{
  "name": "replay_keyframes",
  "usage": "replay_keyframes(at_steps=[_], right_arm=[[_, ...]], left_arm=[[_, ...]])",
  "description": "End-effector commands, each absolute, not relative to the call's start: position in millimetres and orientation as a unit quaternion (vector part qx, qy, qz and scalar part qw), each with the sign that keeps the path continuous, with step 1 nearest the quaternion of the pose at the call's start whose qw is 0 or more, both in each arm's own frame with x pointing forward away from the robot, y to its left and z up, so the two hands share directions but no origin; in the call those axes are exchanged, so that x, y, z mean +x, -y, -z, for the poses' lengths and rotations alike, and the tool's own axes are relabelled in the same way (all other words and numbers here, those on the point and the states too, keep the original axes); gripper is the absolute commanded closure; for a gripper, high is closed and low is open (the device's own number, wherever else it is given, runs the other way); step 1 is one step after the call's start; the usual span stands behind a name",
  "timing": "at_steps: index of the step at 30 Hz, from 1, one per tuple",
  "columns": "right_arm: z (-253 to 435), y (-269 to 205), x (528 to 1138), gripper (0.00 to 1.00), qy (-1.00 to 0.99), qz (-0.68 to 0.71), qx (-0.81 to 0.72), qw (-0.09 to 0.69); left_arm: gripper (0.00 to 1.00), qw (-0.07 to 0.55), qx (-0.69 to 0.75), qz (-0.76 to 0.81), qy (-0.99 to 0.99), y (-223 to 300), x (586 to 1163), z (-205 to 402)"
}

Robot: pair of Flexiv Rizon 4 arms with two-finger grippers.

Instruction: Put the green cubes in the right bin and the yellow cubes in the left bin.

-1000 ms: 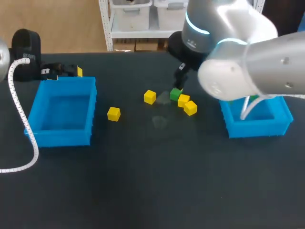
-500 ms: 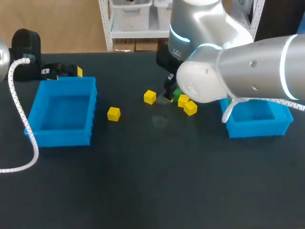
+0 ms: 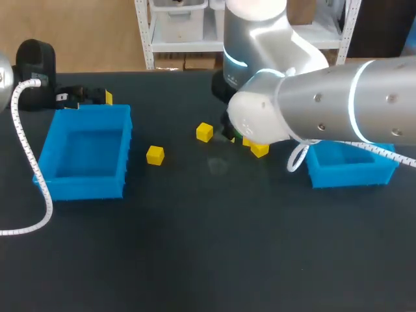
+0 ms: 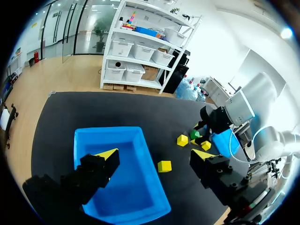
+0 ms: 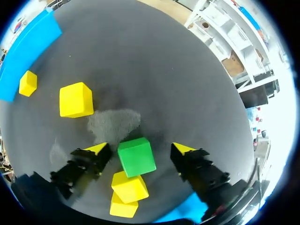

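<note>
1. Green cube (image 5: 136, 156) lies between our right gripper's (image 5: 139, 149) wide-spread fingers; from overhead our right arm (image 3: 312, 120) hides it.
2. Our left gripper (image 4: 154, 154) gapes wide at ten o'clock, beside the left bin (image 3: 88, 185).
3. We count one green cube, four yellow cubes (image 3: 155, 155) and two bins, with the right bin (image 3: 351, 175) at three o'clock.

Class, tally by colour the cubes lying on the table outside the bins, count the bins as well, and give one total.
Yellow cubes: 4
Green cubes: 1
Blue bins: 2
Total: 7
</note>
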State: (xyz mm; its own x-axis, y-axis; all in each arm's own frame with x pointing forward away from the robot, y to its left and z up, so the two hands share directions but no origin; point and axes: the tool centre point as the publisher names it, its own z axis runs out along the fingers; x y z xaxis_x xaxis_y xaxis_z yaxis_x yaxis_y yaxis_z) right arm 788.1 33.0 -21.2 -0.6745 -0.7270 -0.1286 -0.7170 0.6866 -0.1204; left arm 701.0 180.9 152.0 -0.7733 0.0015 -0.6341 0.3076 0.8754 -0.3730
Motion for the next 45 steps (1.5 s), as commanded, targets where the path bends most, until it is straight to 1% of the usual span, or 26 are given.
replay_keyframes(at_steps=[1,3,11,19,23,27,35,40,45], right_arm=[[21.1,-33.5,789.3,0.87,-0.916,0.032,-0.390,0.089],[17.3,-33.2,790.1,1.00,-0.916,0.032,-0.388,0.094],[-12.8,-25.4,793.9,1.00,-0.915,0.042,-0.382,0.120],[-58.7,-5.8,800.0,1.00,-0.921,0.044,-0.349,0.167],[-86.4,22.3,804.7,1.00,-0.932,0.042,-0.301,0.198],[-104.3,60.4,805.4,1.00,-0.943,0.041,-0.244,0.221],[-112.6,130.4,796.1,1.00,-0.957,0.027,-0.139,0.254],[-104.7,153.3,786.5,1.00,-0.963,0.006,-0.092,0.254],[-90.8,164.5,779.0,1.00,-0.966,-0.011,-0.059,0.252]], left_arm=[[0.00,0.329,0.087,0.240,-0.909,-183.2,700.5,-150.3],[0.00,0.329,0.087,0.240,-0.909,-183.2,700.5,-150.3],[0.00,0.329,0.087,0.240,-0.909,-183.2,700.5,-150.3],[0.00,0.329,0.087,0.240,-0.909,-183.2,700.5,-150.3],[0.00,0.329,0.087,0.240,-0.909,-183.2,700.5,-150.3],[0.00,0.329,0.087,0.240,-0.909,-183.2,700.5,-150.3],[0.00,0.329,0.087,0.240,-0.909,-183.2,700.5,-150.3],[0.00,0.329,0.087,0.240,-0.909,-183.2,700.5,-150.3],[0.00,0.329,0.087,0.240,-0.909,-183.2,700.5,-150.3]])
